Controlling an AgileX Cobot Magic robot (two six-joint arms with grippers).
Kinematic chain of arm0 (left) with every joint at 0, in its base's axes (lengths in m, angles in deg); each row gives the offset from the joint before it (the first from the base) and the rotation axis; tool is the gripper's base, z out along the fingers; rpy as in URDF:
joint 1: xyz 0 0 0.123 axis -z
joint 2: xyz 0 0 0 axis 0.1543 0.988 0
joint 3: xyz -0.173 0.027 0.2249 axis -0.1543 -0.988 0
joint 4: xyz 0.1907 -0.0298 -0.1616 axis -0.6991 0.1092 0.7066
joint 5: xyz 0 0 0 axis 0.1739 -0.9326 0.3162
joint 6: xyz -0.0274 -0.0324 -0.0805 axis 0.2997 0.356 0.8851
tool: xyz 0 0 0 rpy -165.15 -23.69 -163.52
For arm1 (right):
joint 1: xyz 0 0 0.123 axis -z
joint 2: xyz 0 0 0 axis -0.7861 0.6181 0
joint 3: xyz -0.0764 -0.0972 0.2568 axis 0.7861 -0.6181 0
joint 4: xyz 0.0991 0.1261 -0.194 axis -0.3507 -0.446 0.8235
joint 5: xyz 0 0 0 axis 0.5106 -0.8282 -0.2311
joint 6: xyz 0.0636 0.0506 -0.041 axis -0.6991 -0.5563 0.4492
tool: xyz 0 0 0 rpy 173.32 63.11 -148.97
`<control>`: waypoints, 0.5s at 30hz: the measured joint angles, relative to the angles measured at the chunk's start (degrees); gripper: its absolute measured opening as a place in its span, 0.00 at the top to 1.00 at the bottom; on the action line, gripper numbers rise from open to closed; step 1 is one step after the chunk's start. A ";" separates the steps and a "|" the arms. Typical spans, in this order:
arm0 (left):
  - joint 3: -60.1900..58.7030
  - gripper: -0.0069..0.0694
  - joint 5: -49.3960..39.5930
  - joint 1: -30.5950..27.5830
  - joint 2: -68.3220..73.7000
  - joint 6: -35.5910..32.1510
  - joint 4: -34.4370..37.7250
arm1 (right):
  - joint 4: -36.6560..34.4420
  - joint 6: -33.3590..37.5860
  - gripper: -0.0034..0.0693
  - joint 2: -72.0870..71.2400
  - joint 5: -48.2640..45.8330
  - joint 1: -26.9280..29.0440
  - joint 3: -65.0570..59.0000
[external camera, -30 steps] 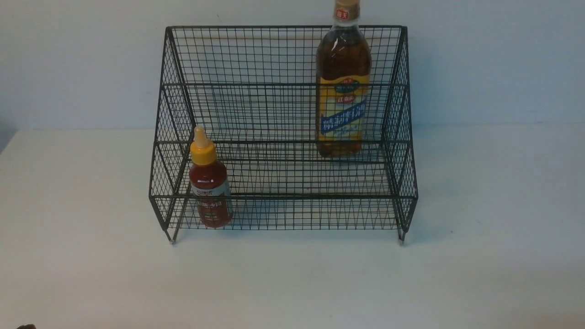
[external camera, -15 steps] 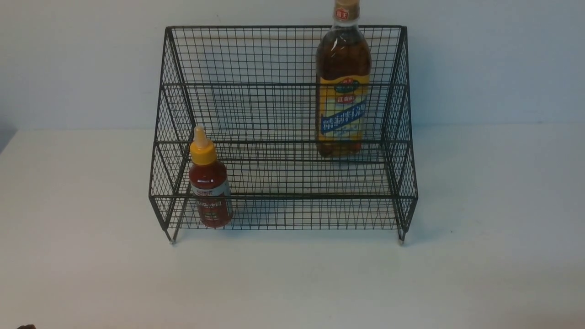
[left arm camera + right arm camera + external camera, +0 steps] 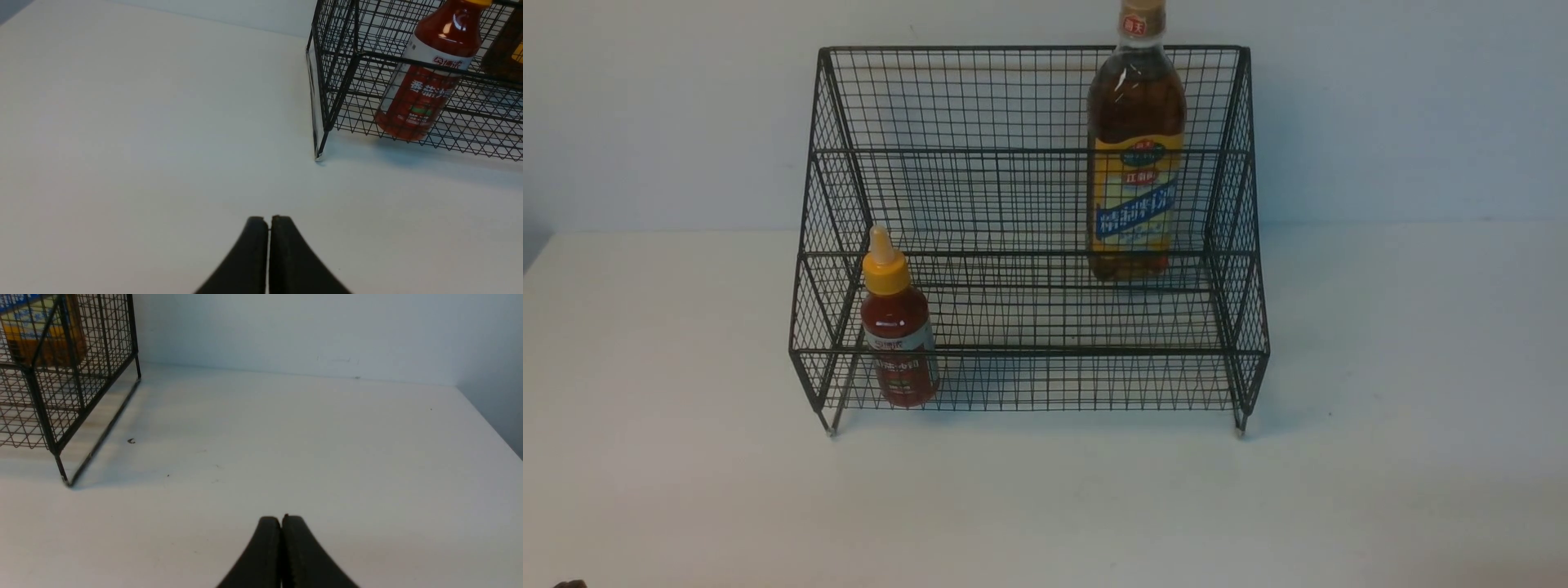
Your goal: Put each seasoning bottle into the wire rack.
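Nearest, the left claw (image 3: pixel 269 222) has its two black fingers pressed together with nothing between them, hanging over bare white surface (image 3: pixel 1045 506) well short of the rack's front left foot. The right claw (image 3: pixel 281 522) is the same: fingers together, empty, touching nothing, over the surface well to the right of the rack's front right foot. In the front view neither claw shows; only a small dark tip sits at the bottom left corner.

Compared with the pictures from a second and half a second ago, nothing has shifted: rack, both bottles and that dark tip are all in the same places.

Further off stands one black wire rack (image 3: pixel 1029 384), with a single mesh floor, on small feet on the surface, its tall back near the pale wall. There are two bottles, both upright inside it. The small red sauce bottle (image 3: pixel 898 343) with a yellow nozzle cap stands at the front of the rack's floor, close to the left side wall; the left wrist view shows it (image 3: pixel 425 90) behind the front rail, base on the mesh. The tall amber bottle (image 3: pixel 1135 155) with a yellow and blue label stands at the back of the same floor toward the right, its tan cap rising above the top edge of the rack's back. The right wrist view catches only its lower part (image 3: pixel 39 335) through the mesh.
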 joint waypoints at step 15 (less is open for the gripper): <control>0.00 0.92 0.00 5.00 0.00 -16.98 4.01 | 0.00 0.00 0.97 0.00 0.00 0.00 0.00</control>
